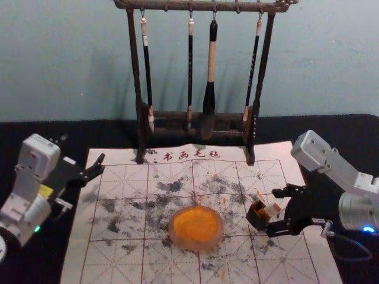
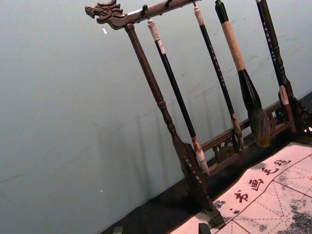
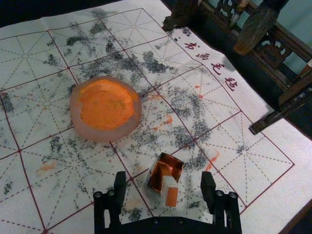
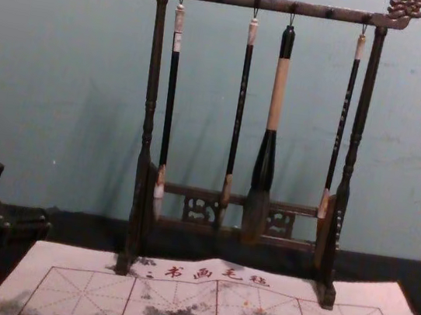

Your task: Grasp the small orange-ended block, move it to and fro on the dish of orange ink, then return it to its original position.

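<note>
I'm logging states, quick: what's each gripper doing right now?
Left gripper: open, holding nothing.
Right gripper: open by the orange-ended block, not gripping it.

Head view looks forward-down; right wrist looks down closer, shares the dish (image 1: 196, 247). Chest view, lower, faces rack (image 4: 271, 5) level; left wrist shares rack, tilted.

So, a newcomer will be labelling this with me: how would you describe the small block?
Start at the dark brush rack and come down the mat to the round ink dish. Right of it in the head view, a small open box holds the block. Unlike the round dish and dark, hollow box, the block is pale and straight-sided, with an orange end.
</note>
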Available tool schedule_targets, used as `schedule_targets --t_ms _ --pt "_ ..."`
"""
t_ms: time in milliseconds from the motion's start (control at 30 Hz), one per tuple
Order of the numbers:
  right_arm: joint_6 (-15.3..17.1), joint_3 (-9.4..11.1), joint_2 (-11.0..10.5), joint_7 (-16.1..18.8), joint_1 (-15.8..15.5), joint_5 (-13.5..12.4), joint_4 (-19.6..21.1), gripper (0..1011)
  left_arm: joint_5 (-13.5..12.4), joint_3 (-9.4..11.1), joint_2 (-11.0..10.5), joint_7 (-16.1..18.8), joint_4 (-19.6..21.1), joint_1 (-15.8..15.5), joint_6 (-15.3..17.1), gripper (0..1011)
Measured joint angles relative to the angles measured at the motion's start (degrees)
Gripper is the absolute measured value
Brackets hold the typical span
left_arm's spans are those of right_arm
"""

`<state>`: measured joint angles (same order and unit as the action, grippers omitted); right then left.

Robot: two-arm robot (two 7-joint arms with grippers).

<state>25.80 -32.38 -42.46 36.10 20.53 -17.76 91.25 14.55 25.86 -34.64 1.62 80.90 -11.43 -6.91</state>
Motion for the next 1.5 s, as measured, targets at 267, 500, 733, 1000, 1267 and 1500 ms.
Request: schedule_targets --t_ms 267,500,733,1000,1267,1500 --pt "0.00 0.00 0.00 0.00 0.00 0.00 0.00 1000 0.00 0.00 0.00 0.00 0.00 0.00 0.00 1001" --pt "-1.76 1.81 0.38 -2.05 -1.40 -0.72 0.76 1000 0.00 0.00 0.00 0.00 0.00 0.00 0.00 1001" --pt "-7.46 6.59 2.30 -8.78 -5.38 -1.16 2.60 1000 0.00 0.00 0.00 0.00 0.00 0.00 0.00 1001" --pt "-16.14 12.39 6.80 -21.24 -11.88 1.65 2.32 1000 0.00 0.00 0.00 0.00 0.00 0.00 0.00 1001" --pt "-19.53 13.17 11.14 -31.15 -14.31 7.88 -3.53 1000 0.00 0.00 0.00 0.00 0.00 0.00 0.00 1001" --pt "-23.88 13.77 15.71 -35.85 -13.55 10.68 -12.32 1000 0.00 0.00 0.00 0.00 0.00 0.00 0.00 1001"
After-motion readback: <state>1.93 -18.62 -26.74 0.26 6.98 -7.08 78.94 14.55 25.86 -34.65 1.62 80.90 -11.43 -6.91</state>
